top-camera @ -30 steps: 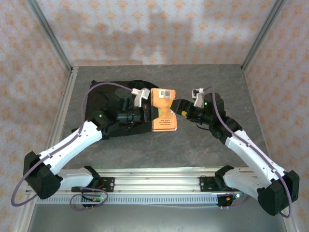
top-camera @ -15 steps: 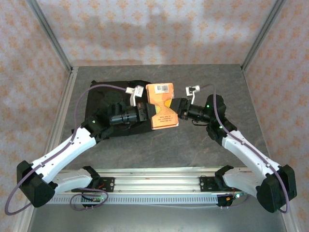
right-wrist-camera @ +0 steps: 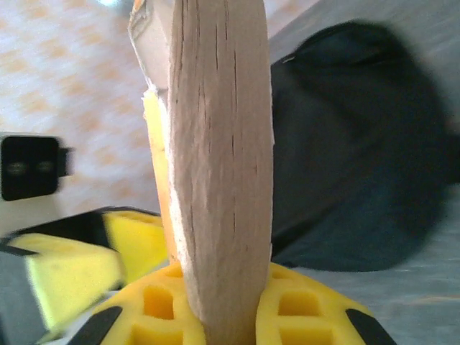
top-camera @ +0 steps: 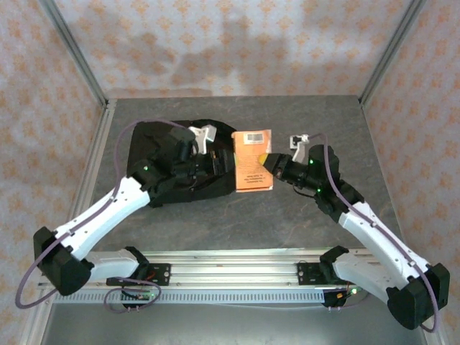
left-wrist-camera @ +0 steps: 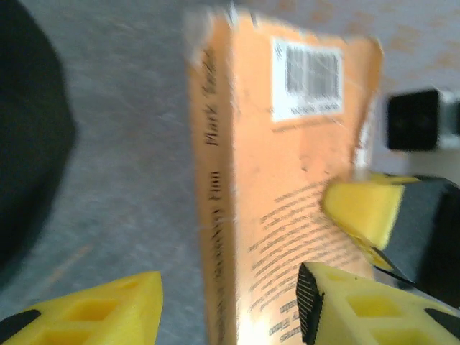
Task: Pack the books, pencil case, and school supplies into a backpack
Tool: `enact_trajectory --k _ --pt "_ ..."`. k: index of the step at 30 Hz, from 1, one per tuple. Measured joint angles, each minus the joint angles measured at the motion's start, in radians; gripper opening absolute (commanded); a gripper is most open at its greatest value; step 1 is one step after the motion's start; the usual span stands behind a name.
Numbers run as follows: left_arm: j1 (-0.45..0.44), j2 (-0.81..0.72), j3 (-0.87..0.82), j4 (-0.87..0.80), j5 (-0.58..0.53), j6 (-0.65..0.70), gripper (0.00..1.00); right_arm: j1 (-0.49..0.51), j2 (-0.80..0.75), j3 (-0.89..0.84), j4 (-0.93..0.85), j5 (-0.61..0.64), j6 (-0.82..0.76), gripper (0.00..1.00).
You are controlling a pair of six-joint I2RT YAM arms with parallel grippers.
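Beside the backpack (top-camera: 144,144), the orange paperback (top-camera: 253,162) looks light and floppy, best held near its spine; the right gripper (top-camera: 268,159) pinches its page edge and the left gripper (top-camera: 227,164) stands parted.

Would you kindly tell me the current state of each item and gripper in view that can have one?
Orange paperback book: closed, barcode side up, held at its page edge.
Large black fabric backpack: lying slumped on the table; whether its zip is open cannot be told.
Left gripper: open, a finger on either side of the book's spine edge.
Right gripper: shut on the book's page edge.
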Motion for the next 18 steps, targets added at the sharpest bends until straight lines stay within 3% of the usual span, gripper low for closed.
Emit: enact_trajectory --k 3,7,13,18 --pt "0.025 0.082 0.11 -0.135 -0.136 0.045 0.62 -0.001 -0.027 0.008 -0.142 0.176 -0.056 0.0" --pt "0.05 0.197 0.227 -0.286 -0.32 0.094 0.68 -0.001 -0.029 0.015 -0.246 0.315 -0.105 0.0" --pt "0.052 0.41 0.405 -0.475 -0.567 0.122 0.71 -0.001 -0.029 0.015 -0.306 0.401 -0.143 0.0" --pt "0.082 0.498 0.448 -0.573 -0.728 0.138 0.71 -0.001 -0.029 0.015 -0.314 0.424 -0.161 0.0"
